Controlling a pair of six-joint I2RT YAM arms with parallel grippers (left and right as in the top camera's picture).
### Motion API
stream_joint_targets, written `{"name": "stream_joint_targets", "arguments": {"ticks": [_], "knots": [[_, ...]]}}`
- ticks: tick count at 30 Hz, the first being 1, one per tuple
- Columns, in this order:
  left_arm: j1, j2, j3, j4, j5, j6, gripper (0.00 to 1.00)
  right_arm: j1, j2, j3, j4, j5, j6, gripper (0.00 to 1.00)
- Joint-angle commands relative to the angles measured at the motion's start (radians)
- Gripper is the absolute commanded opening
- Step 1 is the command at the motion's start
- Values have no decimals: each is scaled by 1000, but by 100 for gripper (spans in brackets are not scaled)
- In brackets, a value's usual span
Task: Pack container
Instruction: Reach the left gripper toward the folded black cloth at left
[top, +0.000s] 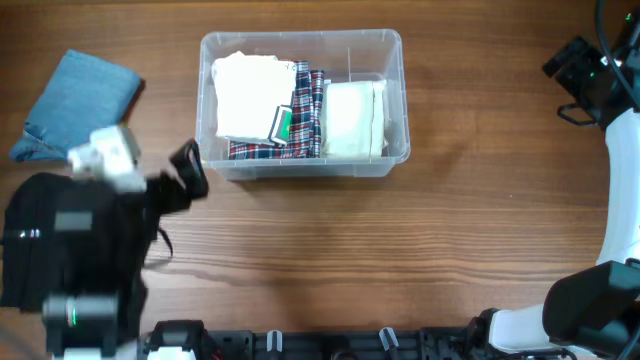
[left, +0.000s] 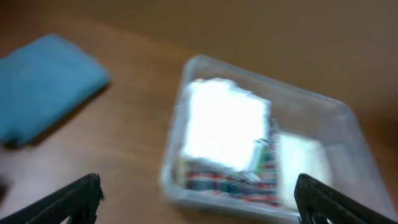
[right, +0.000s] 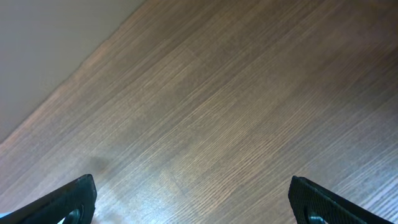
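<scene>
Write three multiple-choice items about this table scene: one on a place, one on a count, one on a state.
1. Where does the blue cloth lie, relative to the container?
A) inside it
B) on the table, to its left in the overhead view
C) under it

2. How many folded cloths can be seen in the container?
A) one
B) three
C) five

3. How does the left gripper stand?
A) open, holding nothing
B) shut on the blue cloth
C) shut on the container's rim

Answers:
1 B: it rests on bare wood outside the bin.
2 B: a white cloth, a plaid cloth and a cream cloth lie side by side.
3 A: its fingers stand wide apart with nothing between them.
</scene>
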Motion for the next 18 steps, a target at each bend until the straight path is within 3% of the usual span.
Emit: {"name": "stream_joint_targets", "arguments": {"ticks": [1,5,12,18], "knots": [[-11,240,124,-130,-225,23,100,0,6,-5,0,17,1,100],[-43,419,154,-152,-287,23,100,0,6,-5,0,18,0,100],[-79,447,155,-135,-405,23,100,0,6,-5,0,17,0,100],[-79,447,155,-140,-327,21,100,0,6,-5,0,18,0,100]]}}
